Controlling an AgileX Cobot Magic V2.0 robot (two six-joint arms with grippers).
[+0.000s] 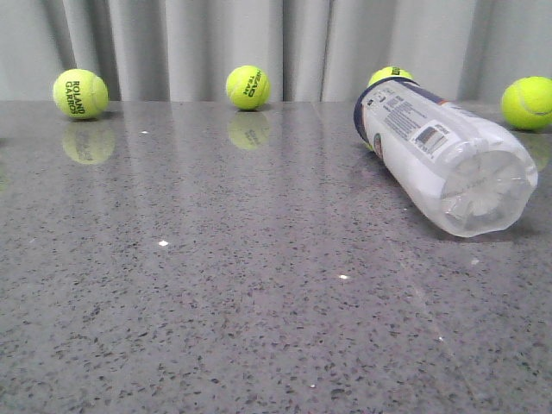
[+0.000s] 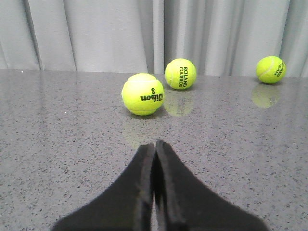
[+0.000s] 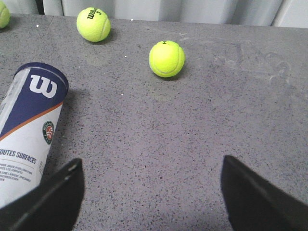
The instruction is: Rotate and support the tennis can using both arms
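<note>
Left side of the worktop: the left end effector has its two black fingers pressed together with nothing between them, low over the grey stone surface. Directly ahead of it sits a Wilson ball, with a Roland Garros ball just behind and a third ball off to the side. Judgement: an advance along this line would strike the Wilson ball first and send it rolling, and a pressed-together tip offers a narrow contact that could slip off a curved wall.

Centre: bare polished stone, reflective, probably low in friction, though the sheen alone does not settle that.

Right side: the tennis can lies on its side, ridged clear base toward the front camera and navy cap end toward the curtain, angled rather than square to the edge. A ball sits close behind its cap end, whether touching cannot be told; another ball sits near its far flank. The right end effector is spread wide, holding nothing, with the can just beside one finger, outside the gap.

Risks, as judged: the can is a free cylinder and will roll if pushed from one flank unsupported; lifting one end without a counter-hold could let the base skid; a tilting can may knock the neighbouring balls.
</note>
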